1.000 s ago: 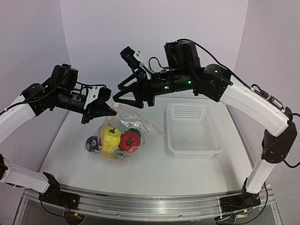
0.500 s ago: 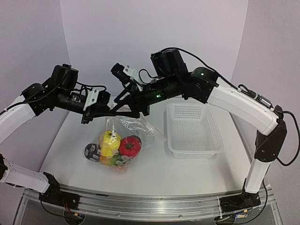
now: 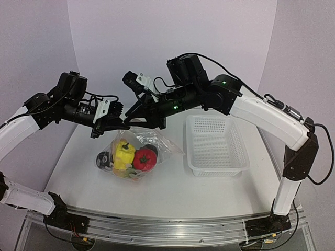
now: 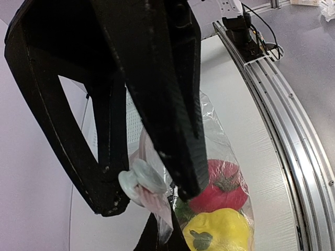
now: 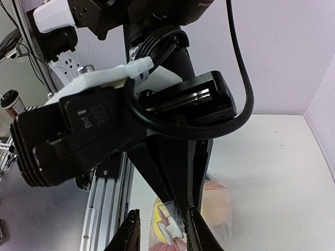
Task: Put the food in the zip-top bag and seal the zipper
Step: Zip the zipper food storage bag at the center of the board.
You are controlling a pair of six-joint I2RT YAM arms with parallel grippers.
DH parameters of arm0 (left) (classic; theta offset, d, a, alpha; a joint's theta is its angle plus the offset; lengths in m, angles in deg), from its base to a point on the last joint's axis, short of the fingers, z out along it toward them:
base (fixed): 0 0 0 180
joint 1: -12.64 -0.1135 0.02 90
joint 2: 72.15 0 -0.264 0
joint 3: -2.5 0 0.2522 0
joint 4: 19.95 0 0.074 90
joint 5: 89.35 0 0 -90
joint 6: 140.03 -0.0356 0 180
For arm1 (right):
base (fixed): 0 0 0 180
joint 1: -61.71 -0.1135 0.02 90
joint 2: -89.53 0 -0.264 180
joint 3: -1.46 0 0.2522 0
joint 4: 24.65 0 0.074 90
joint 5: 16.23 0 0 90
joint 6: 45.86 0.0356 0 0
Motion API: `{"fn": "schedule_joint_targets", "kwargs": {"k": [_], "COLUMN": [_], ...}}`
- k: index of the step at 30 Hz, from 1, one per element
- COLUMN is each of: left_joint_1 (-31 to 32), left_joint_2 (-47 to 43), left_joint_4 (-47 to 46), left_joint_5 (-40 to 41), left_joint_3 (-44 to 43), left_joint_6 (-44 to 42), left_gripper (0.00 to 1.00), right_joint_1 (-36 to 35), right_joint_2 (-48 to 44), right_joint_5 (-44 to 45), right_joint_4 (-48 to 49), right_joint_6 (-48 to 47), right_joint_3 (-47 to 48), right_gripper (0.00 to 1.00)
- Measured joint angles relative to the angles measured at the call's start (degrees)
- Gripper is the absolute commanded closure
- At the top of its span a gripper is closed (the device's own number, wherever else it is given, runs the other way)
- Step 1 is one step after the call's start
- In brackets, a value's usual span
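The left end effector [image 3: 112, 124] is clamped shut on the top edge of the clear dotted zip-top plastic bag [image 3: 152, 140], which hangs down to the white desk [image 3: 172, 183] with the yellow toy pepper [image 3: 124, 154] and red toy tomato [image 3: 146, 158] already inside. Sealing is judged to be in hand. The right end effector [image 3: 137, 121] is parted astride that edge, just beside; closing and drawing rightward is called for. Open room is left before the white perforated basket [image 3: 215, 144].

Clear zip-top bag [image 3: 152, 140] with pale dots, drawn up by its bunched top edge, lower end bulging low at the tabletop [image 3: 172, 191]. Packed inside: yellow pepper [image 3: 124, 155], red tomato [image 3: 145, 159] touching it, dark round one [image 3: 104, 159] leftmost. Zipper hard to trace.
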Motion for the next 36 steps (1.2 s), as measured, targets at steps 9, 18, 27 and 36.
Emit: {"fn": "schedule_joint_targets", "kwargs": {"k": [9, 18, 27, 36], "left_joint_1": [0.0, 0.0, 0.0, -0.4], "left_joint_2": [0.0, 0.0, 0.1, 0.4], "left_joint_4": [0.7, 2.7, 2.8, 1.4], "left_joint_5": [-0.9, -1.4, -2.4, -4.5], "left_joint_3": [-0.1, -0.7, -0.7, -0.7], "left_joint_6": [0.0, 0.5, 2.2, 7.8], "left_gripper": [1.00, 1.00, 0.53, 0.76], "right_joint_1": [0.0, 0.3, 0.3, -0.6], "right_joint_2": [0.0, -0.1, -0.6, -0.7], "right_joint_5": [0.1, 0.3, 2.4, 4.5], "right_joint_4": [0.0, 0.5, 1.3, 1.0], "right_joint_6": [-0.6, -1.4, -1.5, -2.4], "right_joint_3": [-0.7, -1.9, -3.6, -4.3], "right_gripper": [0.79, 1.00, 1.00, 1.00]}}
